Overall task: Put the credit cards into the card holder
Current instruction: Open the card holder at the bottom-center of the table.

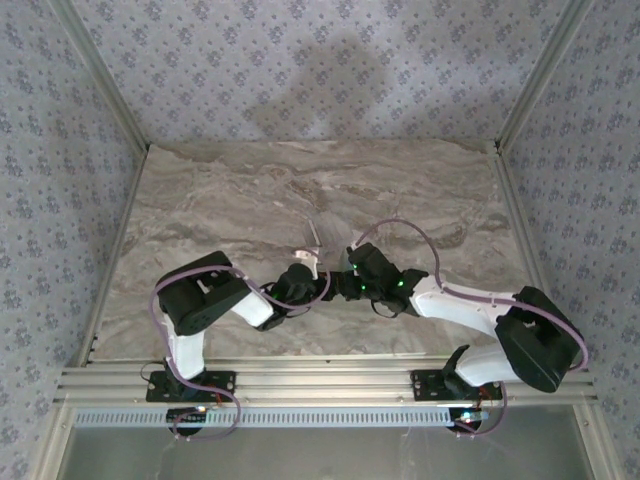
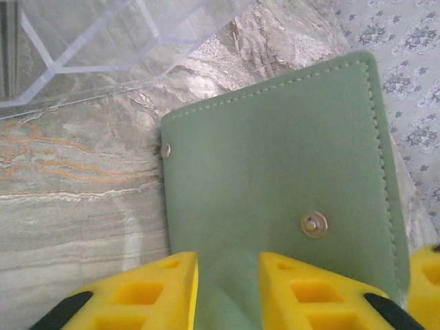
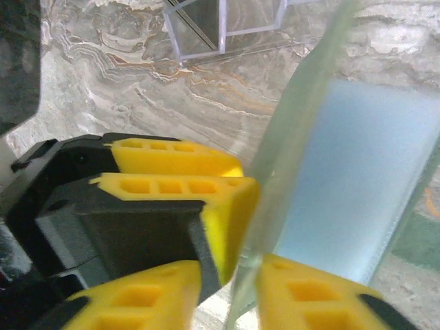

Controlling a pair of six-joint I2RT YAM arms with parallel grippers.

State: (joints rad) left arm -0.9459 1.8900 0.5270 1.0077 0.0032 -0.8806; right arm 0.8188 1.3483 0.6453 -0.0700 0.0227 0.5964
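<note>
The card holder [image 2: 275,165], a pale green soft wallet with a metal snap, reaches away from my left gripper [image 2: 228,265]. Its panel lies in front of the two yellow fingers, which are parted and do not grip it. In the right wrist view the card holder [image 3: 289,137] stands edge-on between the parted fingers of my right gripper [image 3: 230,278], clear of both pads, with a pale blue face to its right. The left gripper's fingers [image 3: 172,158] lie against its left side. Both grippers meet at mid table, left gripper [image 1: 303,272] and right gripper [image 1: 342,274]. The credit cards are out of view.
A clear acrylic box [image 2: 103,48] stands on the marble table [image 2: 69,206] just beyond the wallet, and the same clear box [image 3: 220,27] is in the right wrist view. Patterned walls [image 1: 320,70] enclose the table on three sides.
</note>
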